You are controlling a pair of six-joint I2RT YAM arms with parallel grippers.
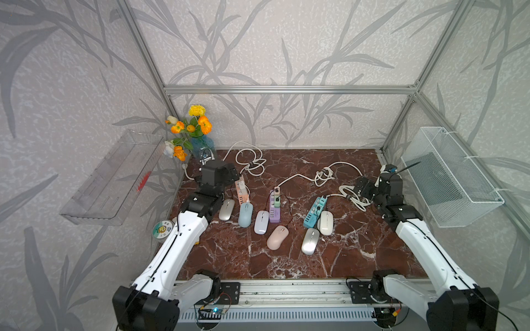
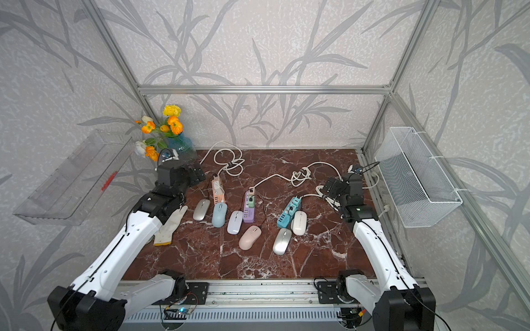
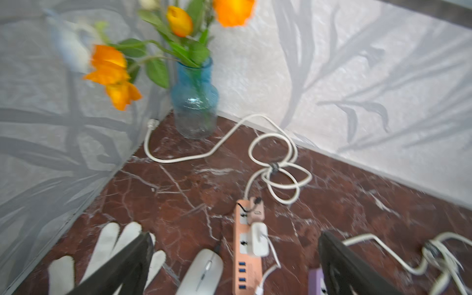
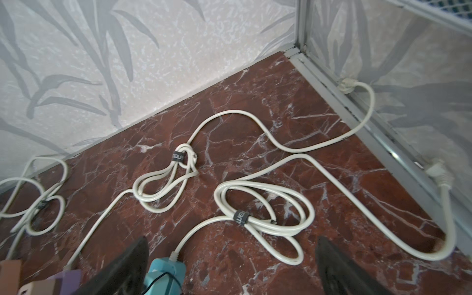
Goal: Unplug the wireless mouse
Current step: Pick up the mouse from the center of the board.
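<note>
Several wireless mice lie in a row on the marble table: silver (image 1: 226,209), blue (image 1: 245,214), lavender (image 1: 261,222), pink (image 1: 277,237), another silver (image 1: 310,241) and white (image 1: 326,223). Thin leads run from them to three power strips: orange (image 1: 242,190), purple (image 1: 274,206) and teal (image 1: 315,212). My left gripper (image 1: 231,172) hovers open behind the orange strip (image 3: 246,255), with the silver mouse (image 3: 201,273) below its fingers. My right gripper (image 1: 362,186) hangs open, holding nothing, over coiled cord behind the teal strip (image 4: 166,270).
A blue vase of flowers (image 1: 202,144) stands at the back left corner. A white glove (image 2: 169,226) lies under my left arm. Bundled white cords (image 1: 252,162) (image 4: 258,217) trail across the back. A wire basket (image 1: 450,174) hangs on the right wall, a clear shelf (image 1: 111,177) on the left.
</note>
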